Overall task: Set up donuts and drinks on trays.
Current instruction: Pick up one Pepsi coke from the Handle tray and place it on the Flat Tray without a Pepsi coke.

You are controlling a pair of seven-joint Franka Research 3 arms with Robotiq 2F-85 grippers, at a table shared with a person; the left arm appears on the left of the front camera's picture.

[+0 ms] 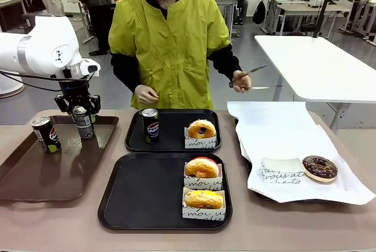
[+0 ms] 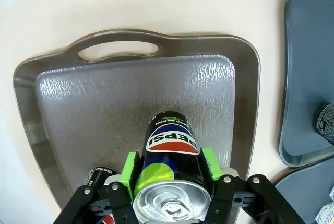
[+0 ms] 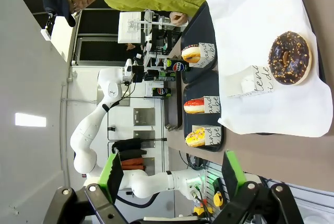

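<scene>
My left gripper (image 1: 79, 106) is shut on a Pepsi can (image 1: 83, 122) that stands slightly tilted at the back of the brown handled tray (image 1: 47, 170). In the left wrist view its green pads (image 2: 130, 169) press both sides of that can (image 2: 169, 151). A second can (image 1: 46, 134) stands to its left. The far black tray (image 1: 173, 134) holds a can (image 1: 150, 125) and a sleeved donut (image 1: 201, 130). On the near black tray (image 1: 147, 193) lie a red-iced donut (image 1: 201, 168) and a yellow-iced donut (image 1: 204, 199) in sleeves. My right gripper (image 3: 172, 177) is open with nothing between its fingers.
At the right, a white-paper-covered tray (image 1: 276, 128) carries a chocolate donut (image 1: 319, 168) and an empty paper sleeve (image 1: 282, 170). The person at the far side holds tongs (image 1: 247, 76) in one hand. The left half of the near black tray is bare.
</scene>
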